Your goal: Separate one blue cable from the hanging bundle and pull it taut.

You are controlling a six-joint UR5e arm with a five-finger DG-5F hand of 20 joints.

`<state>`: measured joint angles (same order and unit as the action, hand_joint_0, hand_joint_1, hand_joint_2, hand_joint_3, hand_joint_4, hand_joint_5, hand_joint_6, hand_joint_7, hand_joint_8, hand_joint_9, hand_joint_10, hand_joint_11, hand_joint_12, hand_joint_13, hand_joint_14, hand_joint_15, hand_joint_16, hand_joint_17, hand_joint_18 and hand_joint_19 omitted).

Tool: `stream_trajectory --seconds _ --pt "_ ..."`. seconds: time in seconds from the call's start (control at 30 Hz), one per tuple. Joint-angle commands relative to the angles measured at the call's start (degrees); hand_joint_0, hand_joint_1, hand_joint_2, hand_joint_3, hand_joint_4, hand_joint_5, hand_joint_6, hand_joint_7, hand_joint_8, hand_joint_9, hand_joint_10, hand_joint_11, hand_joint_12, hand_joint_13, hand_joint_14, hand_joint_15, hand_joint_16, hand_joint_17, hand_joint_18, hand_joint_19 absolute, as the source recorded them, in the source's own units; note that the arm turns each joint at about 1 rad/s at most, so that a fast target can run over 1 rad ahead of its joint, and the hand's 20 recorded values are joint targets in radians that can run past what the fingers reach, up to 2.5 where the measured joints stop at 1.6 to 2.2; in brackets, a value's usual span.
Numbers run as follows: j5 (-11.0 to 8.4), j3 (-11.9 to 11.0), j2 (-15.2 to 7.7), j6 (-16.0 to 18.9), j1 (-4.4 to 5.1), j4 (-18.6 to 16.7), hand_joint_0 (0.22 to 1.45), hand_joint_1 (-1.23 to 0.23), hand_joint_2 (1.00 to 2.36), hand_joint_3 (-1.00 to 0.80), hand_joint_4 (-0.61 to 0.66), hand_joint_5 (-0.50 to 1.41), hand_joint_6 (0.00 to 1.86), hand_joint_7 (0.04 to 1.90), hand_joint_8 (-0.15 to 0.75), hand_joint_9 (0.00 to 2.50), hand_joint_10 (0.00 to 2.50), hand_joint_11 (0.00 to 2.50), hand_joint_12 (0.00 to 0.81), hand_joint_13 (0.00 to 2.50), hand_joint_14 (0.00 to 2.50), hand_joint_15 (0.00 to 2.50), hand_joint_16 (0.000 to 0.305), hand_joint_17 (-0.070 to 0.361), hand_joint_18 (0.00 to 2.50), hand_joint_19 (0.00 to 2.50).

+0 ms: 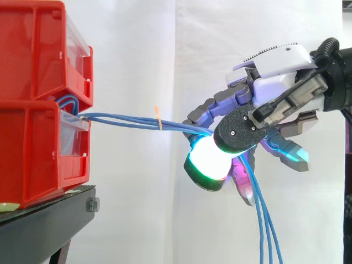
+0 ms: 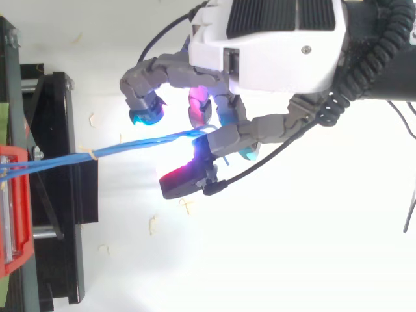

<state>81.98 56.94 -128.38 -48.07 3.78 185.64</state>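
A robot hand (image 1: 275, 77) at the right has its fingers (image 1: 204, 114) curled round several blue cables (image 1: 132, 120). The cables run almost level from the gap between two stacked red bins (image 1: 33, 110) on a black stand (image 1: 49, 217), pass a small orange tie (image 1: 158, 122), go through the hand and hang loose below it. More than one strand seems to lie in the grasp, so the step probably calls for easing the fingers to shed all but one, pinching that one firmly, then drawing it gently straight away from the bins without shifting them.
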Motion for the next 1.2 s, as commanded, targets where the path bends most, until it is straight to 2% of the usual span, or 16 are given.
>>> stream_trajectory --seconds 0.0,0.07,0.47,0.53,0.73,1.07,1.17 --pt "0.02 0.02 -0.02 3.07 0.0 -0.01 0.7 -0.77 1.02 -0.25 0.03 0.14 0.5 1.33 0.103 1.86 0.01 0.28 0.215 1.18 0.01 0.4 0.044 0.099 0.66 0.51" --pt "0.11 -0.07 0.06 4.3 0.09 0.08 0.7 -0.77 1.02 -0.25 0.03 0.14 0.5 1.32 0.103 1.86 0.01 0.28 0.216 1.18 0.02 0.4 0.044 0.099 0.66 0.52" --pt "0.02 -0.25 0.06 4.39 0.35 0.08 0.7 -0.76 1.02 -0.28 0.02 0.14 0.5 1.33 0.101 1.86 0.01 0.27 0.216 1.18 0.02 0.4 0.044 0.099 0.66 0.51" --pt "0.11 -0.16 0.06 4.39 0.35 0.08 0.66 -0.75 1.01 -0.38 0.03 0.14 0.5 1.35 0.098 1.86 0.01 0.29 0.219 1.18 0.02 0.4 0.044 0.099 0.67 0.52" --pt "0.02 -0.25 0.06 4.39 0.44 0.08 0.54 -0.67 1.0 -0.48 0.06 0.13 0.5 1.36 0.108 1.84 0.01 0.26 0.228 1.18 0.02 0.41 0.048 0.108 0.68 0.52" --pt "0.11 -0.16 -0.02 4.39 0.35 0.08 0.49 -0.61 1.0 -0.5 0.08 0.13 0.5 1.36 0.116 1.84 0.01 0.24 0.242 1.19 0.01 0.39 0.052 0.118 0.71 0.5" --pt "0.11 -0.25 0.06 4.39 0.44 0.08 0.45 -0.5 1.0 -0.5 0.08 0.13 0.5 1.34 0.132 1.86 0.01 0.21 0.255 1.22 0.01 0.37 0.057 0.127 0.75 0.48"
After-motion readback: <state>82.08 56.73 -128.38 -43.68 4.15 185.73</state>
